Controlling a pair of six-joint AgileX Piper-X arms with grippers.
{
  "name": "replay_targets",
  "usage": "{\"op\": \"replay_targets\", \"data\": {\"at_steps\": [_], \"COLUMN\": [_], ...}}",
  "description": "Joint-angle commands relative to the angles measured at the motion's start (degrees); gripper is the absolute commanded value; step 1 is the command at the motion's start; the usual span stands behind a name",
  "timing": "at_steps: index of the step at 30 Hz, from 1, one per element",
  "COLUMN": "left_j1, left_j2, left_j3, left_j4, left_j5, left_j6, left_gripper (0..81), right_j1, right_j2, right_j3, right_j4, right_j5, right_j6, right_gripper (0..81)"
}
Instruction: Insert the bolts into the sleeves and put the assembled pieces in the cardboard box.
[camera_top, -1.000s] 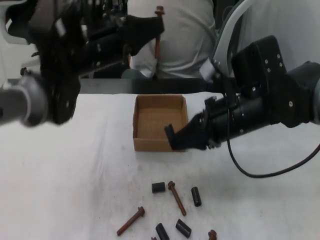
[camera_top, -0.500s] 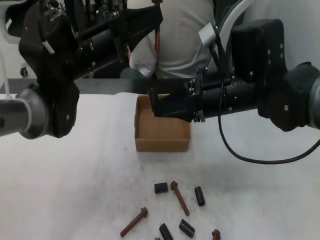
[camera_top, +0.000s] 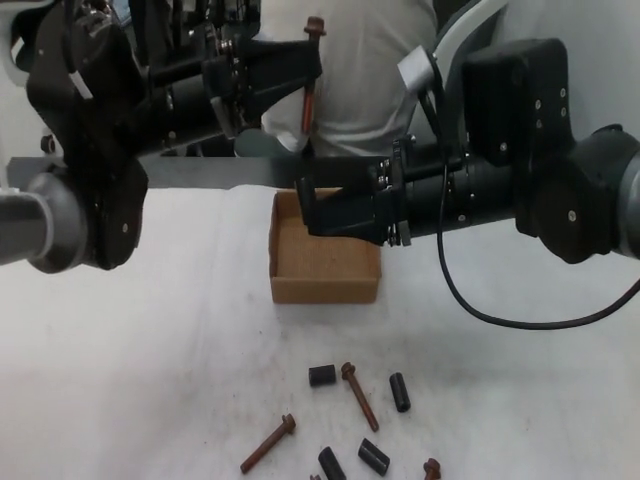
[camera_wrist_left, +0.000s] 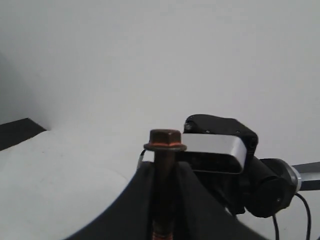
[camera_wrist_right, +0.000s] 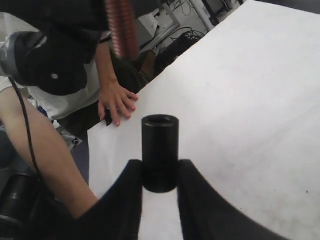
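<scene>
Pinches bolt (camera_wrist_left: 165, 142) upright, head up, in left tool (camera_wrist_left: 164, 172) above box (camera_top: 325, 285); grips sleeve (camera_wrist_right: 159, 145) in right tool (camera_wrist_right: 160, 166), mouth toward threaded tip; tip apart from mouth, probably needs centring on bore.

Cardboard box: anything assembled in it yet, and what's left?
The cardboard box holds nothing on its visible floor. The left gripper holds a bolt, the right gripper a sleeve, not yet joined. Loose bolts and loose sleeves lie on the bench.
</scene>
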Motion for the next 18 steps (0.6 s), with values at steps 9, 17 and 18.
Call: {"op": "replay_targets", "data": {"at_steps": [9,17,18], "left_j1": [-0.5,-0.5,-0.5], "left_j2": [-1.4,-2.3,-2.2], "left_j3": [-0.3,-0.5,-0.5], "left_j4": [4.1,2.9,2.1], "left_j5": [-0.3,-3.8,-3.8], "left_j6": [5.9,6.0,5.4], "left_gripper": [0.2,0.2,0.2], "right_j1": [0.0,0.0,0.0], "right_j2": [-0.5,-0.5,-0.5], "right_j3": [-0.2,1.1,2.0], "right_j4": [-16.2,-16.1,-16.1], "right_j5": [-0.6,-0.2,-0.4], "right_j6": [9.5,9.5,9.5], "right_gripper": [0.8,0.8,0.8]}}
